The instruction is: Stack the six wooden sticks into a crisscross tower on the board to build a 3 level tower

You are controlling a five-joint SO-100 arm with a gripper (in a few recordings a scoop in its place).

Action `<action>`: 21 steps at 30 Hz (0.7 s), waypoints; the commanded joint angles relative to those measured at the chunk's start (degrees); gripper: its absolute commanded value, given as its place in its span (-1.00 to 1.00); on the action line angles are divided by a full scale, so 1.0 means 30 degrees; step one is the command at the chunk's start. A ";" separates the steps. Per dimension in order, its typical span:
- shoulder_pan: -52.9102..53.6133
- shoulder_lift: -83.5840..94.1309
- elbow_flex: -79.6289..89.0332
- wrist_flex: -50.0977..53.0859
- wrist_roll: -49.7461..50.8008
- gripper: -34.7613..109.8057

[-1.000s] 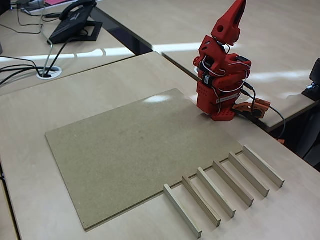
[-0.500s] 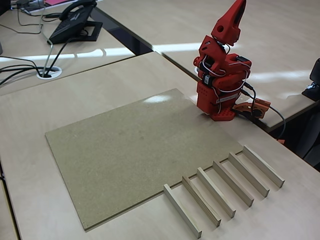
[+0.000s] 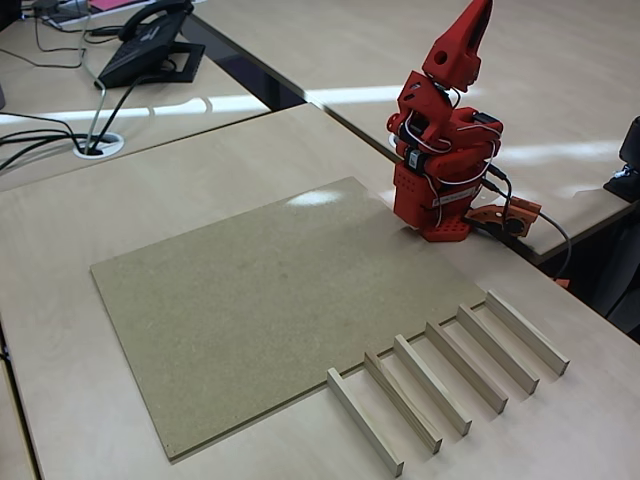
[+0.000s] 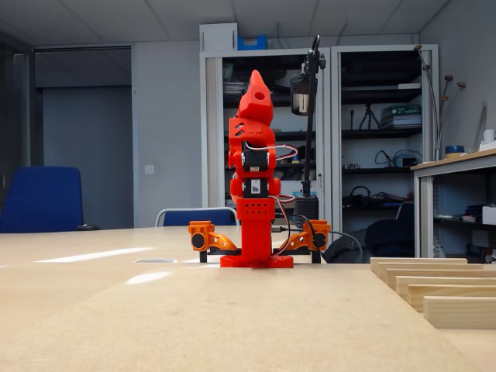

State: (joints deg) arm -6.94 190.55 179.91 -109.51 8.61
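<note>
Several pale wooden sticks (image 3: 450, 375) lie side by side in a row on the desk, just off the board's near right corner; a fixed view shows their ends at the right (image 4: 434, 287). The tan speckled board (image 3: 250, 300) lies flat with nothing on it, and no tower stands. The red arm (image 3: 440, 160) is folded upright on its base at the board's far right edge. Its gripper (image 3: 478, 18) points straight up, high above the table, its fingers closed to a point and holding nothing. From the low fixed view the gripper (image 4: 256, 79) tops the arm.
A black desk phone (image 3: 150, 45) and cables running to a grommet (image 3: 98, 146) sit on the far left desk. The desk's right edge drops off near a dark object (image 3: 630, 160). A stand with a camera (image 4: 304, 93) rises behind the arm.
</note>
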 commanded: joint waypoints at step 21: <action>-0.8145 0.0117 -0.5918 1.2129 0.6445 -0.51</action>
State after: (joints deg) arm -30.23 190.63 171.04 -87.45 23.55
